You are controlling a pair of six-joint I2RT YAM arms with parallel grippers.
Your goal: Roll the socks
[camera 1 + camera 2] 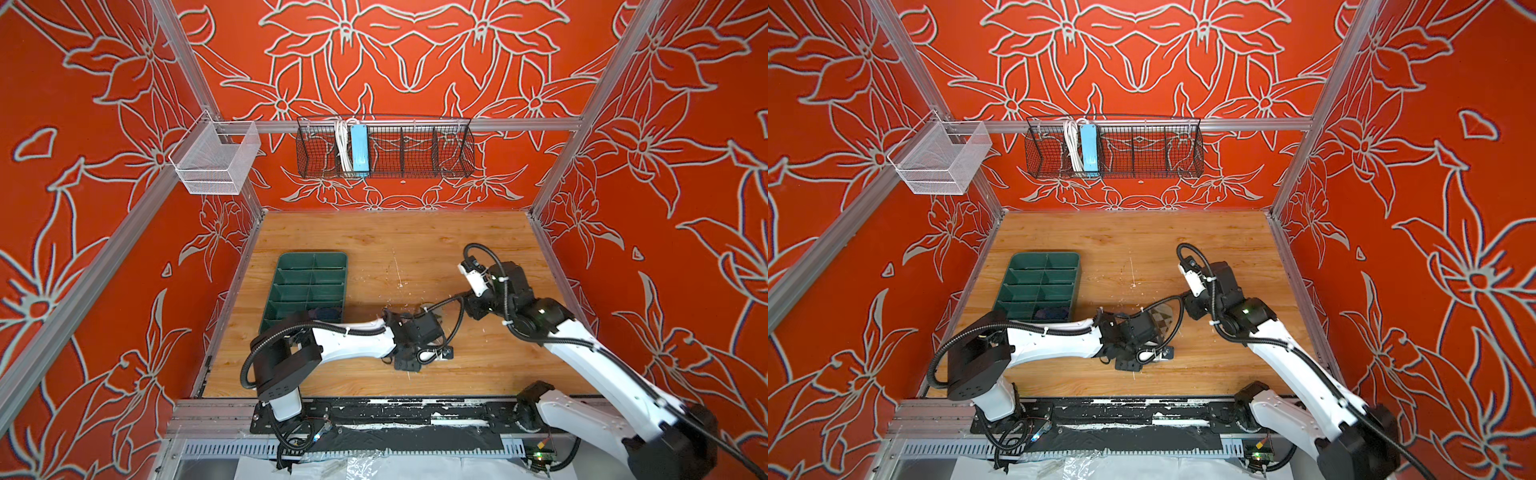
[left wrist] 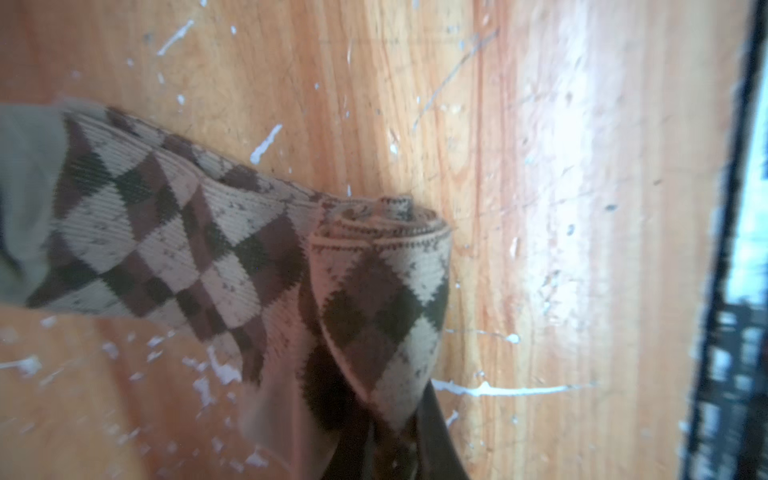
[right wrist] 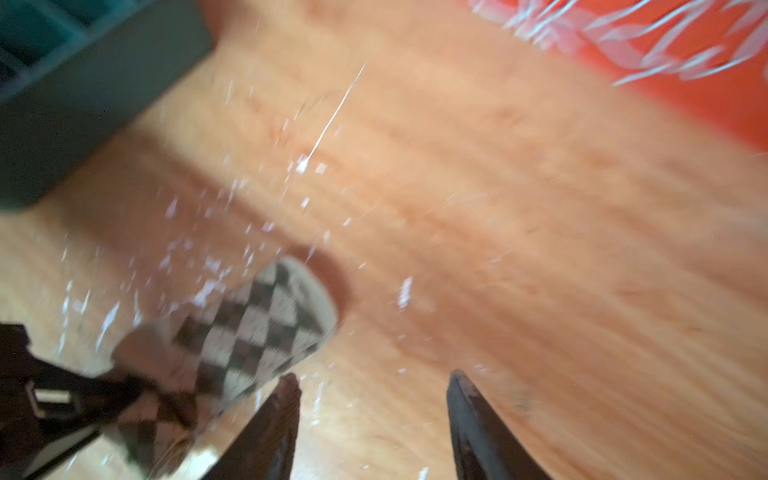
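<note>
The green tray sits on the table well apart from the left fingers, on their side away from the right fingers; a dark purple sock shows in one near compartment, on the tray's side toward the left fingers, partly hidden by the arm; the left fingers are clenched on the rolled end of the argyle sock, its coil just beyond their tips and resting on the table; the unrolled length runs flat away from them toward the right fingers; these stand parted, released, with only bare table between them; the sock's loose end lies well below them, outside the gap; they do not touch it.
</note>
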